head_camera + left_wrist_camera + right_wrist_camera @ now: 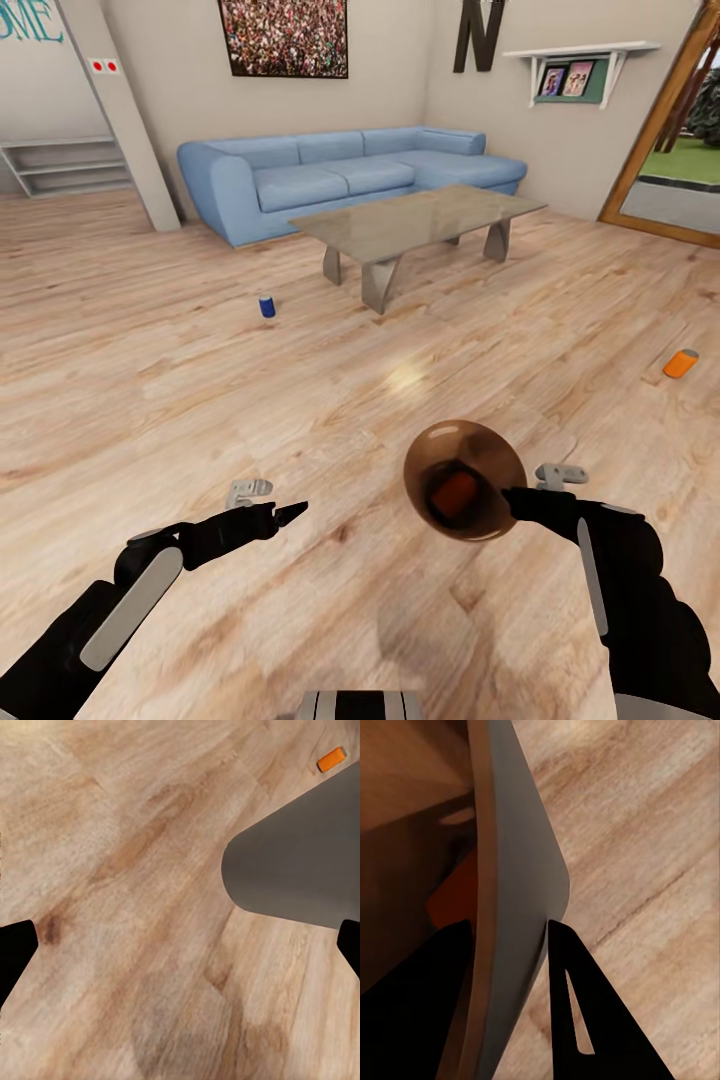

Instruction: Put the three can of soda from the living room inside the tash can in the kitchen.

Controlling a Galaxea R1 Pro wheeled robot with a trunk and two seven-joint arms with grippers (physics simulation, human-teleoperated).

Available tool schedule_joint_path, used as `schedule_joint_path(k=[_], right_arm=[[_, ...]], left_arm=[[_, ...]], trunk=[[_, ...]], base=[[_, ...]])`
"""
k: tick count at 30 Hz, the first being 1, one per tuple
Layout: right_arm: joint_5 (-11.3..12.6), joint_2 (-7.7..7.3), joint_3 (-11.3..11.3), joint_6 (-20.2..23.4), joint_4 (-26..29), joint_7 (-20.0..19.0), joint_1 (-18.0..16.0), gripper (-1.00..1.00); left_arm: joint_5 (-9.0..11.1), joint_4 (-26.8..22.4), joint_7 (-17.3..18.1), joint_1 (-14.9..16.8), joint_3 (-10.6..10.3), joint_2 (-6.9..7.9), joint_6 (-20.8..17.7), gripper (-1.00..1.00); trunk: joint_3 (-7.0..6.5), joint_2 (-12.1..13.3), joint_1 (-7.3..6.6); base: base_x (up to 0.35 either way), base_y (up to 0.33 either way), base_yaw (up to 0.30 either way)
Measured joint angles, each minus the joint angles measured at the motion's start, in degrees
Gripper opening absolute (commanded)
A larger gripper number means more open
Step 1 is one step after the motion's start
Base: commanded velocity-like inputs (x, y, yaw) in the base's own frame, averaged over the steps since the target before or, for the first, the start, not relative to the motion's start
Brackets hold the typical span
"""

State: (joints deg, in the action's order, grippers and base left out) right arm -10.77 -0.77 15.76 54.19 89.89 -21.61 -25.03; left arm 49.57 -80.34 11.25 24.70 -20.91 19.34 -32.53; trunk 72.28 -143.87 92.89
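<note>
My right gripper is shut on the rim of the tash can, held above the wood floor, its brown-copper inside facing the head camera. An orange can of soda lies inside it. In the right wrist view the fingers pinch the grey wall, with the orange can in the bin. A dark blue can stands on the floor left of the low table. Another orange can lies on the floor at the far right, also in the left wrist view. My left gripper is open and empty.
This is the living room: a blue corner sofa at the back, a grey low table before it, a white pillar at left, a doorway at right. Open wood floor lies between me and the cans.
</note>
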Motion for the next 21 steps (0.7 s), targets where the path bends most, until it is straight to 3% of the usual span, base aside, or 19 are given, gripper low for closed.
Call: schedule_joint_path(k=[21], right_arm=[[-0.03, -0.03, 0.08, 0.04, 0.0, 0.0, 0.0, -1.0]], left_arm=[[0.0, 0.0, -0.06, 0.0, -0.01, -0.09, 0.01, 1.0]], trunk=[[-1.97, 0.0, 0.0]], base=[[0.024, 0.0, 0.0]])
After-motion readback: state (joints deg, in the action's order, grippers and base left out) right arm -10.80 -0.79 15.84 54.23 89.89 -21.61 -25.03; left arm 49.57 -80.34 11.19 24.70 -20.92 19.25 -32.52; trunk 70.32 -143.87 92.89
